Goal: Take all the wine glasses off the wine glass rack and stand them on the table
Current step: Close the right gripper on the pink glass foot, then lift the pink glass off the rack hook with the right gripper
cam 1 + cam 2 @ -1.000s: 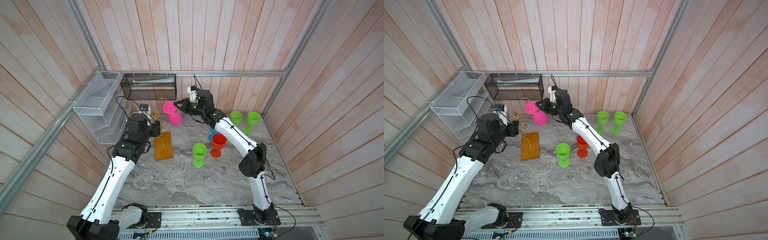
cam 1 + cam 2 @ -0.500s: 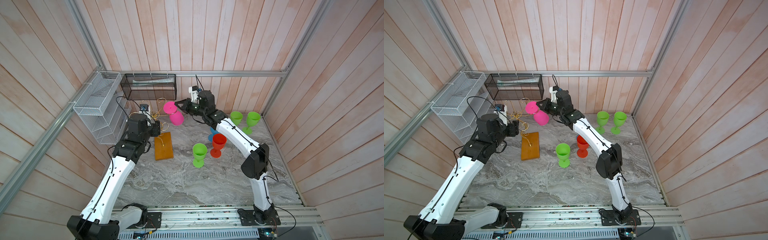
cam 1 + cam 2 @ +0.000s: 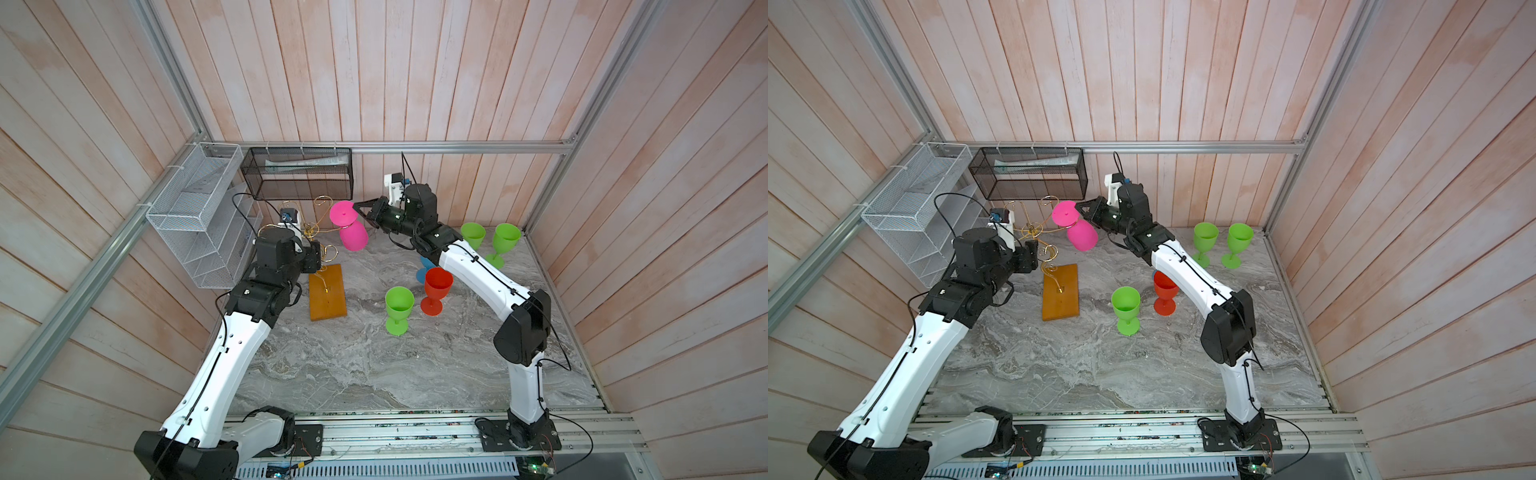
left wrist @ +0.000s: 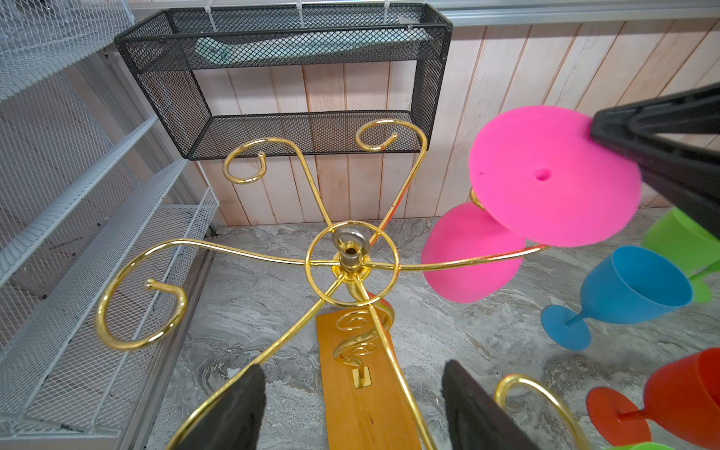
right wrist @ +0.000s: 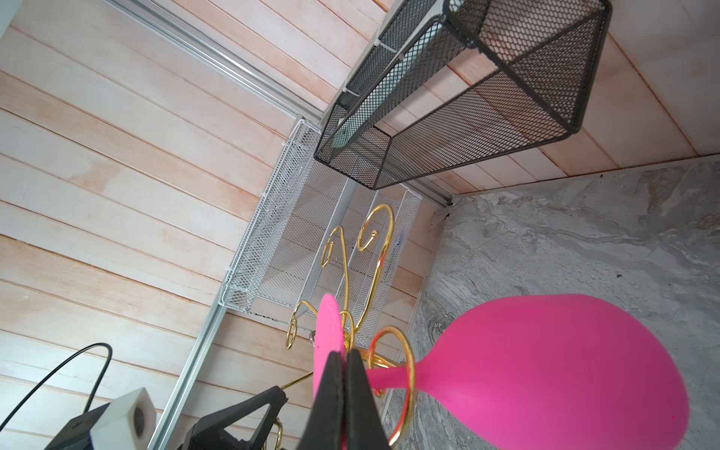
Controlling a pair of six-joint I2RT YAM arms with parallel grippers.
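Note:
A pink wine glass (image 3: 354, 240) (image 3: 1082, 237) hangs upside down from the gold wire wine glass rack (image 3: 327, 293) (image 3: 1061, 293). Its stem passes through one scroll arm (image 5: 405, 374) and its bowl (image 5: 545, 374) hangs below. My right gripper (image 5: 345, 358) (image 3: 358, 208) (image 3: 1080, 206) is shut on the edge of the glass's round foot (image 4: 545, 175). My left gripper (image 4: 352, 370) (image 3: 316, 257) is open. Its black fingers (image 4: 237, 409) straddle two of the rack's arms above the wooden base, near the hub (image 4: 352, 257).
A black mesh basket (image 3: 297, 172) and a white wire shelf (image 3: 199, 216) hang on the walls behind the rack. On the marble stand a green glass (image 3: 399, 307), a red one (image 3: 436, 286), a blue one (image 3: 424, 272) and two more green glasses (image 3: 505, 241).
My right arm's elbow has drifted slightly to the right. The right gripper and the pink glass stay at the rack. The left arm has not moved.

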